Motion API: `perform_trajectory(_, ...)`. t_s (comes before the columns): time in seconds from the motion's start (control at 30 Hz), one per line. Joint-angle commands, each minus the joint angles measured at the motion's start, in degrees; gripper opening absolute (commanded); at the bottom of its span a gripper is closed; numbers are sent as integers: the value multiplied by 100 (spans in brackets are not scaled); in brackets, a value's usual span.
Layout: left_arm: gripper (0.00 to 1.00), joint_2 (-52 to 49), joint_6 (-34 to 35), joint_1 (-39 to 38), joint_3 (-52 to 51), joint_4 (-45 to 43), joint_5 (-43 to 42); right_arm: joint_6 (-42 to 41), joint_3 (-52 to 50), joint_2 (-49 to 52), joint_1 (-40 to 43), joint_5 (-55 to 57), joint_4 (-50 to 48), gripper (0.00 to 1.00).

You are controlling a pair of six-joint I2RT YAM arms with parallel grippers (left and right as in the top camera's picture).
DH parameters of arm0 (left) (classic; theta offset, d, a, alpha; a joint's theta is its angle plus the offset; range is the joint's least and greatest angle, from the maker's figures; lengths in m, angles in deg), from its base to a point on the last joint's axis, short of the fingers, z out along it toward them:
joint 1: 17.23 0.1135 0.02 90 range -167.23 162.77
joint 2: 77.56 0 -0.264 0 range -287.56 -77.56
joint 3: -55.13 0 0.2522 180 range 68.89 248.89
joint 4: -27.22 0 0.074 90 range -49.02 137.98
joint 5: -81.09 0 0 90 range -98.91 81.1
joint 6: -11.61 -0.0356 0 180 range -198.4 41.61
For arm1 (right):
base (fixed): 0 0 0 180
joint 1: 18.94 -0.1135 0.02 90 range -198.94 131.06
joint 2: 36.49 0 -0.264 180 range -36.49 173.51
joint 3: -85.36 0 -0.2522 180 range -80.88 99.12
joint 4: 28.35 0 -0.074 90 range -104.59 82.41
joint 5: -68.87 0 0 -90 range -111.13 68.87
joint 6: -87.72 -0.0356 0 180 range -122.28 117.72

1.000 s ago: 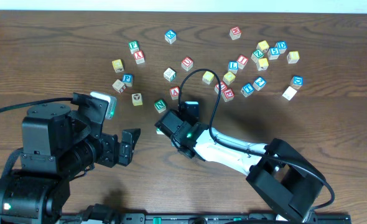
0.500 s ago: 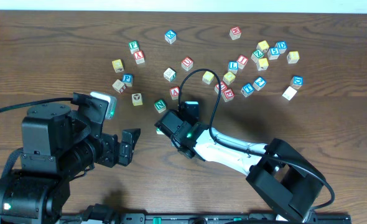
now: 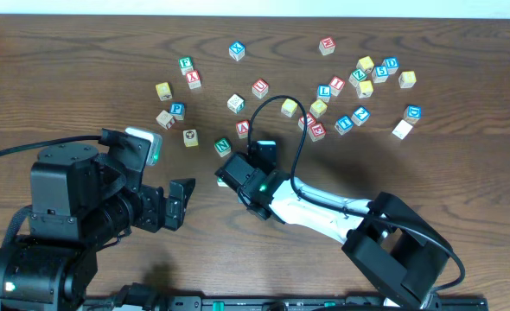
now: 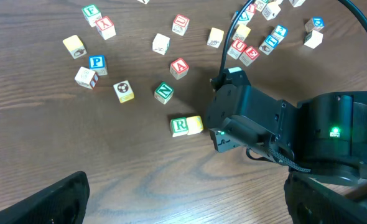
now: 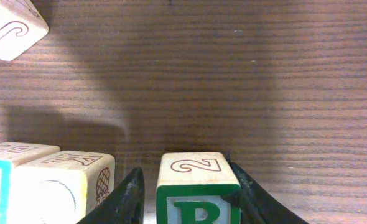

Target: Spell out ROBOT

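In the right wrist view a green-lettered B cube [image 5: 196,186] sits between the fingers of my right gripper [image 5: 186,193]. The right finger presses its side and the left finger stands close against the other side. Just left of it stand a pale yellow cube [image 5: 65,183] and the edge of another cube [image 5: 3,165]. The left wrist view shows these as the green R cube [image 4: 180,126] and a yellow cube [image 4: 195,124] side by side, with the right gripper's body covering the B cube. My left gripper [image 4: 183,202] hangs open over bare wood.
A green N cube [image 4: 163,93] and a red A cube [image 4: 179,67] lie just beyond the R. Several more letter cubes are scattered across the far side of the table [image 3: 82,52], most at the far right. The right arm's cable [image 3: 277,108] loops over them.
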Motion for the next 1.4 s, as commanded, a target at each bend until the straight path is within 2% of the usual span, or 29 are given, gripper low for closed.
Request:
perform_trajectory(0.0, 98, 11, -35, 35, 15, 15, -72, -13, -20, 48, -50, 190, -4, 38)
perform_trajectory(0.1, 98, 11, -35, 35, 15, 15, -70, -13, -20, 46, -48, 192, -4, 28)
perform_trajectory(0.13, 98, 11, -35, 35, 15, 15, -70, -13, -20, 46, -46, 195, -4, 29)
perform_trajectory(0.2, 98, 11, -35, 35, 15, 15, -72, -11, -20, 46, -28, 195, -4, 37)
perform_trajectory(0.23, 98, 11, -35, 35, 15, 13, -70, -11, -20, 46, -17, 192, -4, 37)
perform_trajectory(0.3, 98, 11, -35, 35, 15, 15, -70, -11, -20, 46, 0, 192, 0, 25)
perform_trajectory(0.33, 98, 11, -35, 35, 15, 13, -70, -11, -20, 46, 7, 192, 0, 23)
perform_trajectory(0.43, 98, 11, -35, 35, 15, 15, -70, -11, -20, 35, 22, 192, 26, 31)
perform_trajectory(0.53, 98, 11, -35, 35, 15, 15, -72, -11, -20, 13, 24, 195, 46, 21)
perform_trajectory(0.6, 98, 11, -35, 35, 15, 15, -70, -11, -20, -20, 24, 208, 72, 35)
perform_trajectory(0.87, 98, 11, -35, 35, 15, 15, -70, -11, -20, -304, 24, 448, 297, 42)
perform_trajectory(0.93, 98, 11, -35, 35, 15, 15, -70, -11, -20, -308, 24, 444, 302, 50)
perform_trajectory(1.13, 98, 11, -35, 35, 15, 15, -70, -13, -20, -315, 24, 444, 299, 52)
perform_trajectory(1.2, 98, 11, -35, 35, 15, 15, -70, -13, -20, -315, 24, 444, 299, 47)
perform_trajectory(1.27, 98, 11, -35, 35, 15, 13, -70, -13, -20, -315, 24, 444, 299, 36)
perform_trajectory(1.37, 98, 11, -35, 35, 15, 15, -70, -13, -20, -315, 24, 442, 302, 32)
